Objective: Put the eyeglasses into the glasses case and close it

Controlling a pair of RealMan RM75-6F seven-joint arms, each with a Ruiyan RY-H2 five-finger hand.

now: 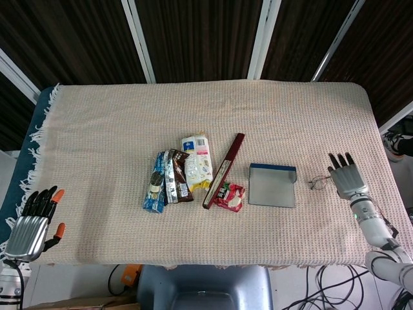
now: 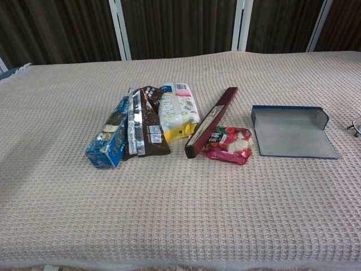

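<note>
Table [image 1: 97, 123]: covered with a beige waffle-weave cloth, white fringe along its 9 o'clock edge.
Glasses case [image 1: 272, 185]: lies open and flat, grey lining up, dark blue rim along its 12 o'clock edge; sits toward 3 o'clock of the table centre; nothing inside it. Seen also in the chest view [image 2: 292, 131].
Eyeglasses [image 1: 318, 183]: thin-framed pair resting on the cloth at 3 o'clock of the case, between the case and the right hand, apart from the case. Only one edge shows in the chest view [image 2: 355, 125].
Right hand [image 1: 346, 175]: palm down, fingers spread and pointing toward 12 o'clock, holding nothing; just beside the eyeglasses at their 3 o'clock; whether it touches them cannot be told.
Left hand [image 1: 33, 217]: off the table's 8 o'clock corner, fingers extended and apart, orange tips showing, holding nothing.
Blue snack box [image 1: 154, 183]: 9 o'clock end of the central cluster.
Brown wrapper [image 1: 176, 175]: overlaps the blue box at its 3 o'clock.
White-and-yellow packet [image 1: 197, 161]: at 3 o'clock of the brown wrapper, touching it.
Maroon long box [image 1: 224, 170]: slim, laid diagonally from 1 o'clock down to 7 o'clock.
Red candy bag [image 1: 229, 196]: against the maroon box's lower end, near the case's 9 o'clock side.
</note>
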